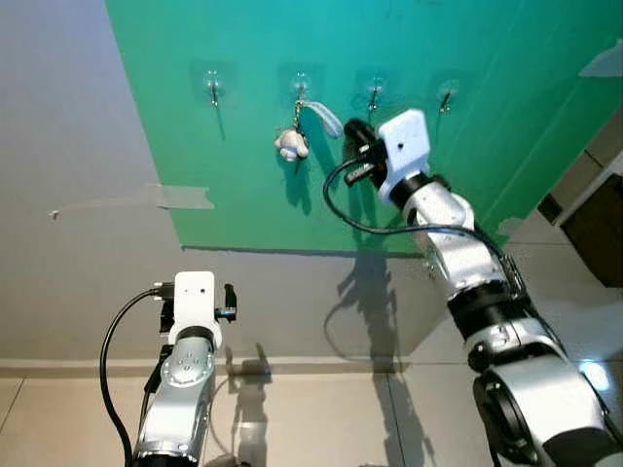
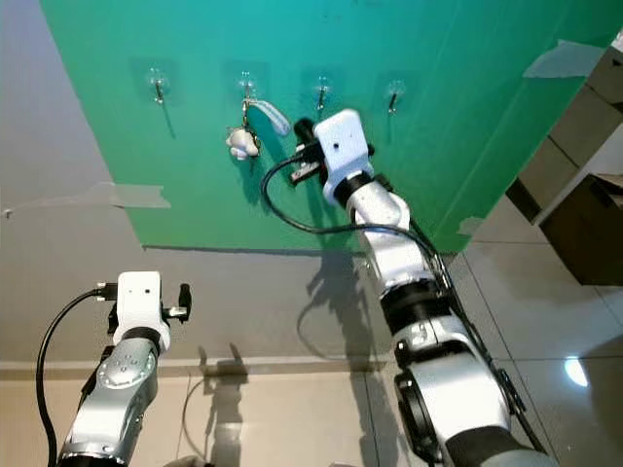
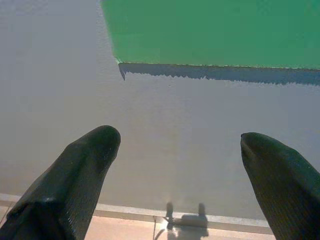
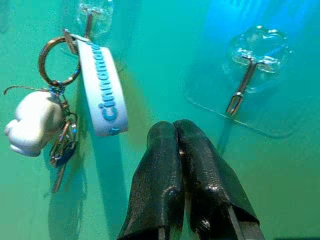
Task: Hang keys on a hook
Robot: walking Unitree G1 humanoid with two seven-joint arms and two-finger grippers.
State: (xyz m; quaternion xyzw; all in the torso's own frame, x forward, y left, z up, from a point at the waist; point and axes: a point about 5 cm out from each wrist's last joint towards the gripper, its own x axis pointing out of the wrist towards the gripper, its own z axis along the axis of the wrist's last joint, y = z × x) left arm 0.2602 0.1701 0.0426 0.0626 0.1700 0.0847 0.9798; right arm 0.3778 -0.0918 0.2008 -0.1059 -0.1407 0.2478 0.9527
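A key bunch (image 1: 292, 143) with a white plush charm, a metal ring and a pale blue strap (image 4: 102, 92) hangs from the second of several clear hooks (image 1: 301, 86) on the green wall panel (image 1: 467, 117). My right gripper (image 4: 174, 131) is raised just right of the strap, below and between that hook and the neighbouring hook (image 4: 242, 87). Its fingers are pressed together with nothing between them and do not touch the keys. My left gripper (image 3: 180, 145) is held low in front of the grey wall, open and empty.
Two more bare hooks (image 1: 213, 88) (image 1: 446, 97) flank the middle pair. A strip of tape (image 1: 146, 199) runs along the grey wall. Dark furniture (image 1: 596, 219) stands at the right. Tiled floor (image 1: 321, 418) lies below the wall's skirting.
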